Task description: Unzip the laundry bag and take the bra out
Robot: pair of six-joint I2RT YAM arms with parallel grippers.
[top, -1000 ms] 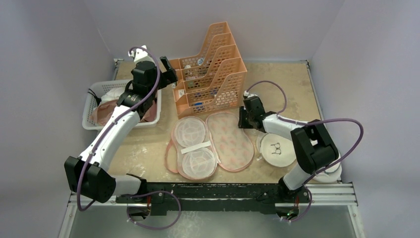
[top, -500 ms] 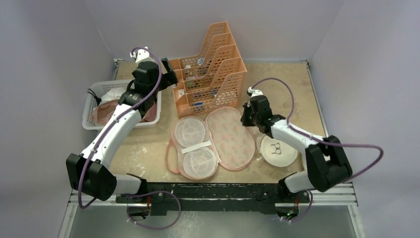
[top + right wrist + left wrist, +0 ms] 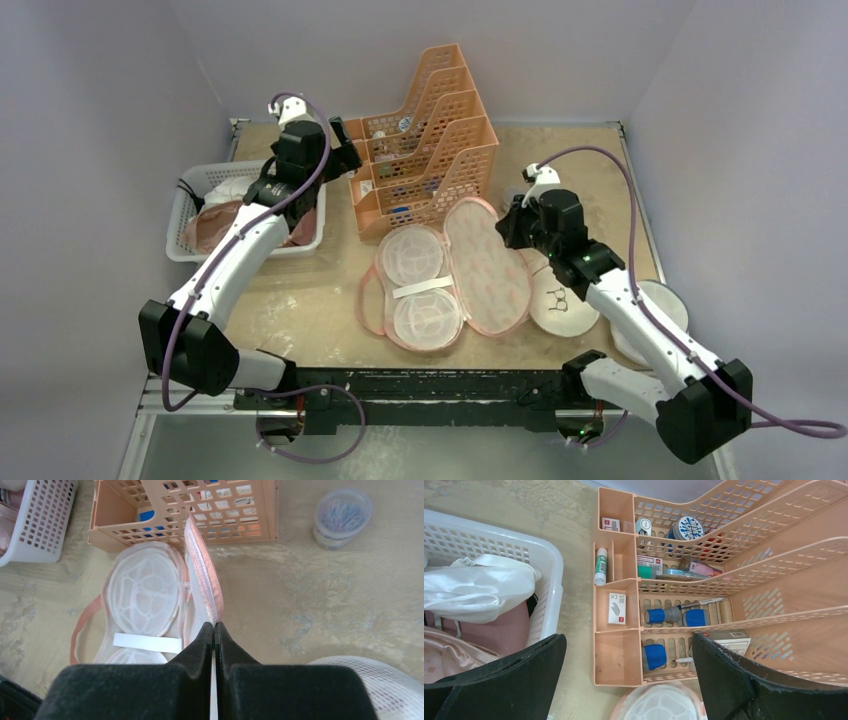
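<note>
Pinching the pink-trimmed rim of the laundry bag [image 3: 452, 278], the right gripper [image 3: 214, 626] is pressing its two fingers tight together on the floral flap and holding that edge raised, just in front of the orange organizer [image 3: 425, 140]. The rest of the bag is lying unzipped and spread flat on the table [image 3: 300, 300], also in front of the organizer, with its two pale mesh domes facing up on the half away from the gripper. The left gripper [image 3: 628, 642] is hanging above the organizer's left end, its fingers spread wide with nothing between them. The bra [image 3: 208, 228] is sitting in the white basket [image 3: 178, 215] to the left of the organizer, partly tucked under white clothes [image 3: 479, 587]. To the right of the organizer, a tub of paper clips [image 3: 342, 515] is standing on the table, and a round mesh pouch [image 3: 560, 300] is lying in front and to the right, just beside the bag.
</note>
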